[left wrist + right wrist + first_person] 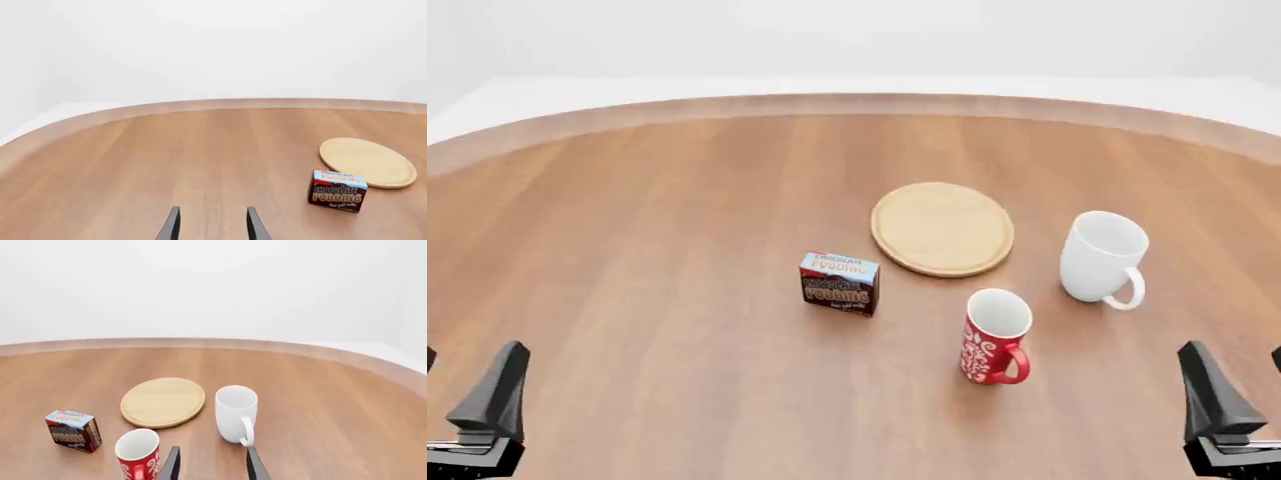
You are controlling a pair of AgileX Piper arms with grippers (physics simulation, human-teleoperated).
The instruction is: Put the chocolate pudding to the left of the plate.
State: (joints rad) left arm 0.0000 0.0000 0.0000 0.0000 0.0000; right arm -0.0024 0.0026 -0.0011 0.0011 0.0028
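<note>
On the wooden table [627, 250], the chocolate pudding [839, 283] stands upright near the middle, just off the wooden plate [942, 228] toward the arms and slightly to its left, with its lettered broad face turned toward them. The left gripper [481, 400] waits at the near left edge, fingers spread and empty; the carton lies ahead and to its right. The right gripper [1217, 400], also spread, sits at the near right edge, with the red patterned mug [996, 336] and white mug [1102, 256] between it and the carton, so the left arm looks better placed.
</note>
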